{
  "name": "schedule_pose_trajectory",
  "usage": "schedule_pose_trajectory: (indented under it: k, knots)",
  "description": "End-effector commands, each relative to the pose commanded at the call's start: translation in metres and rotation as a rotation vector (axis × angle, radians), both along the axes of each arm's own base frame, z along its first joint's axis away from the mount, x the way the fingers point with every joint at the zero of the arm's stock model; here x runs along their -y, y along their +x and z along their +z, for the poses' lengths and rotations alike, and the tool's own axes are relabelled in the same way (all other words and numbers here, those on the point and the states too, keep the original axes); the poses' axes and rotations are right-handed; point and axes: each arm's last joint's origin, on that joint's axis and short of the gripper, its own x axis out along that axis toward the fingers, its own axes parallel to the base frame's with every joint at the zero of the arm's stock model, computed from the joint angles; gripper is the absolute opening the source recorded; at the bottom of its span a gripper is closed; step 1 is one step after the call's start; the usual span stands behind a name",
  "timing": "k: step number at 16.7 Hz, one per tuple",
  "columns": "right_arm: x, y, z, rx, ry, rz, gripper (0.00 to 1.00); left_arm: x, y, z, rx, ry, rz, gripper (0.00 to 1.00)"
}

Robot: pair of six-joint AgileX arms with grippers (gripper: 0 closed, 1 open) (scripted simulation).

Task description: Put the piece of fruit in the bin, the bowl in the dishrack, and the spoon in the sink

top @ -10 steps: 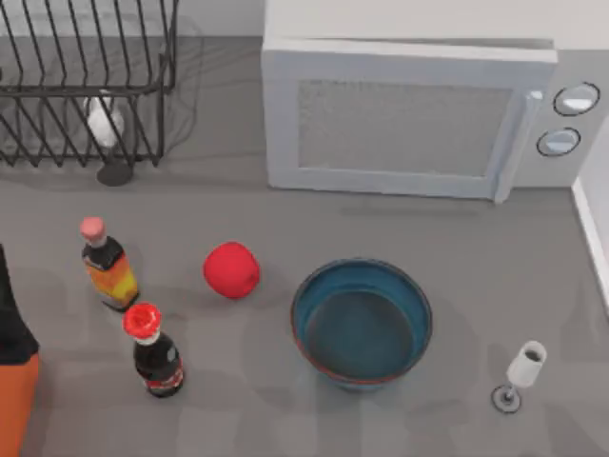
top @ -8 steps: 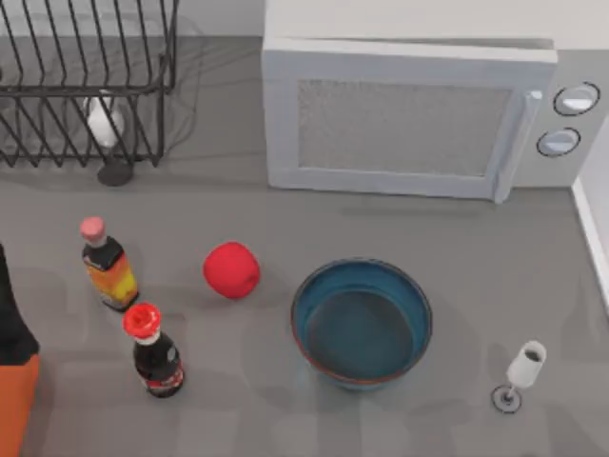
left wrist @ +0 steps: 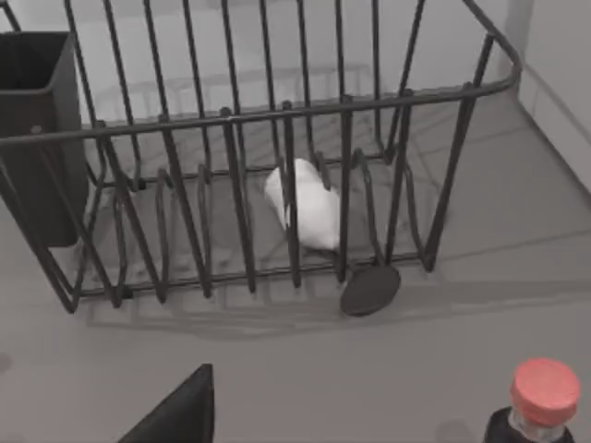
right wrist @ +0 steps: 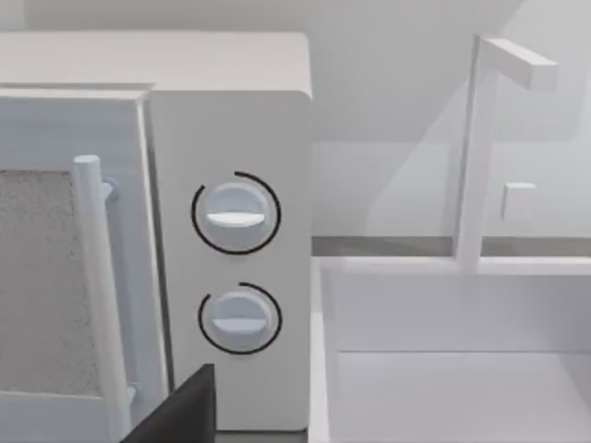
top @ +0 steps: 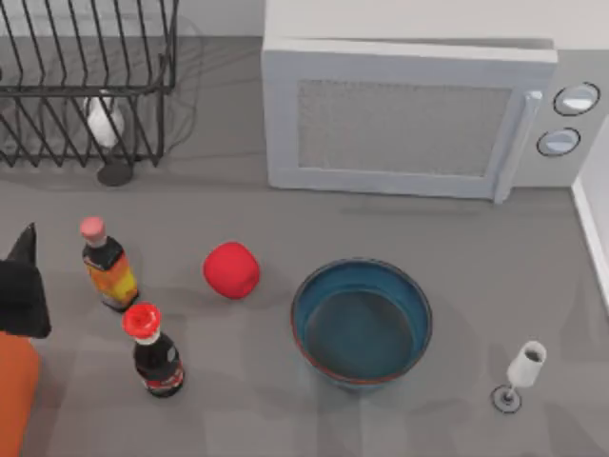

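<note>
Status: one change is recorded. Far left of the bowl (top: 362,324), at the top view's left edge, the black mass over the orange bin (top: 13,395) has taken a new outline. It now rises to a point and reaches farther toward the dishrack (top: 86,90) than a moment ago. Judged cause: the left gripper (top: 23,278) has begun to move above the bin. Whether it is spread or pressed together cannot be told.

Nothing else has shifted:
- The microwave (top: 409,114) stands behind the bowl.
- The sink (right wrist: 443,268) lies to the bowl's right, its rim at the table's right edge.
- The dishrack stands behind and left of the bowl.
- The bowl sits upright on the table and looks empty.
- The fruit (top: 231,269) rests just left of the bowl, clear of it.
- Two bottles (top: 109,267) stand farther left, between the fruit and the bin.

The right gripper (right wrist: 180,415) is parked right of the bowl, facing the microwave knobs and the sink; its state cannot be told.

Task meaning: no item is placed yet. The left arm is the nearer one to the fruit and bin, so the fruit is judged the likely first target.
</note>
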Motion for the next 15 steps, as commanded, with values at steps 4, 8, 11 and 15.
schedule_pose_trajectory:
  k: [4,8,11,15]
  knots:
    - [0.0,0.0,0.0,0.0,0.0,0.0,1.0,0.021,0.045,0.041,-0.272,0.079,-0.116,1.0]
    - [0.0,0.0,0.0,0.0,0.0,0.0,1.0,0.061,0.114,0.056,-0.569,0.189,-0.249,1.0]
    - [0.0,0.0,0.0,0.0,0.0,0.0,1.0,0.102,0.165,0.04,-0.782,0.287,-0.347,1.0]
    - [0.0,0.0,0.0,0.0,0.0,0.0,1.0,0.152,0.21,-0.003,-1.023,0.417,-0.451,1.0]
